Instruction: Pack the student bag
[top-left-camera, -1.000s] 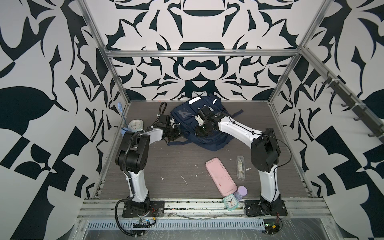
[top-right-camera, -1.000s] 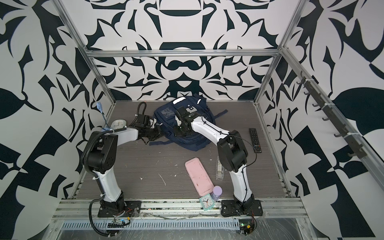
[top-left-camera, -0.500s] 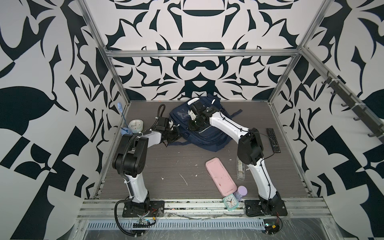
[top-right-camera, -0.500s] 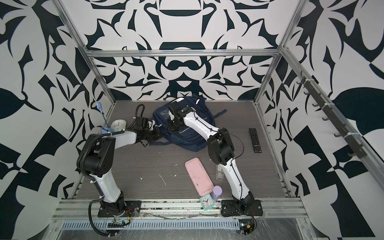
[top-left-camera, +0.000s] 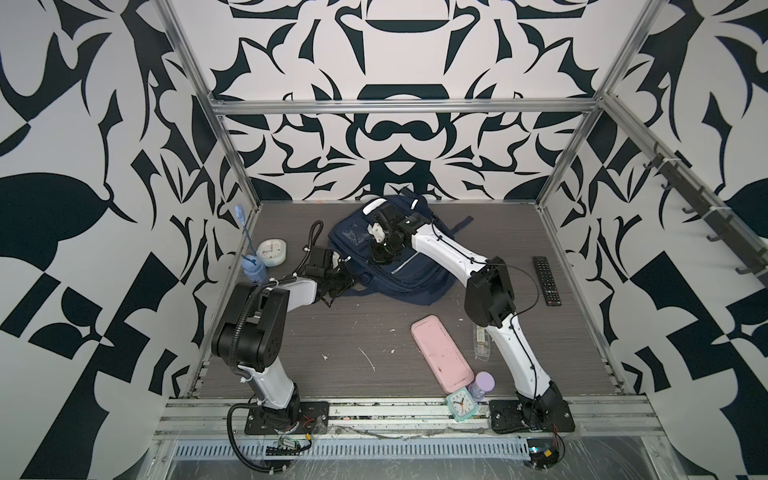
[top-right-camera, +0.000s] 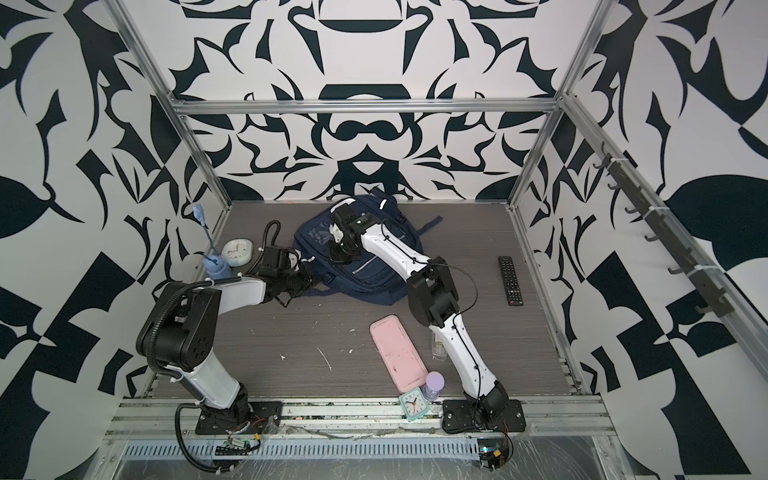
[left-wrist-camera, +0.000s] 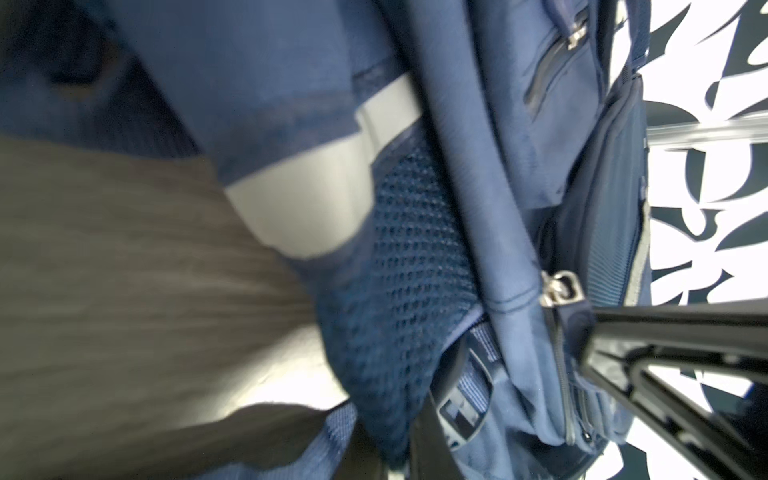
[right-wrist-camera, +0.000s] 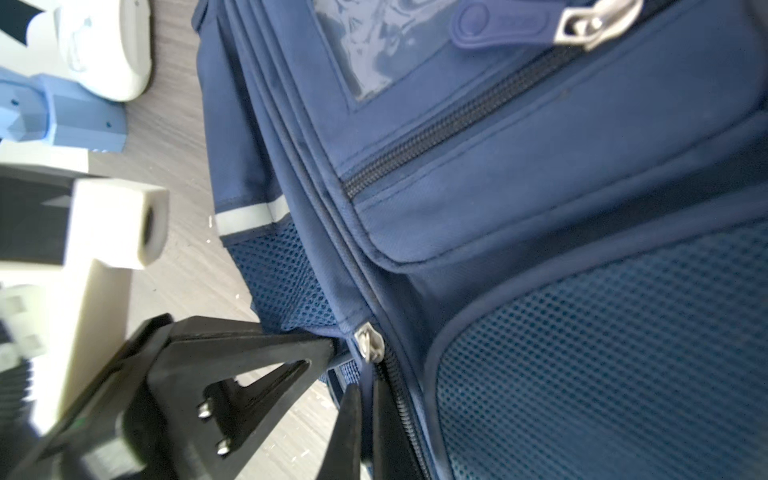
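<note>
A: Where do we stand up top?
B: High at the front, two eyes side by side, tilted down toward the back wall (top-left-camera: 382, 145) — we share the whole table (top-left-camera: 332, 324).
A: And our wrist views?
B: Close on the student bag (left-wrist-camera: 490, 145): left low beside it, right looking down on it — both catch its mesh pocket (right-wrist-camera: 282, 270).

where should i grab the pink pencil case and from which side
Grip the pink pencil case across its narrow width near the middle, coming straight down from above: it lies flat, both long edges are free, while the clock and purple bottle crowd its near end.
</note>
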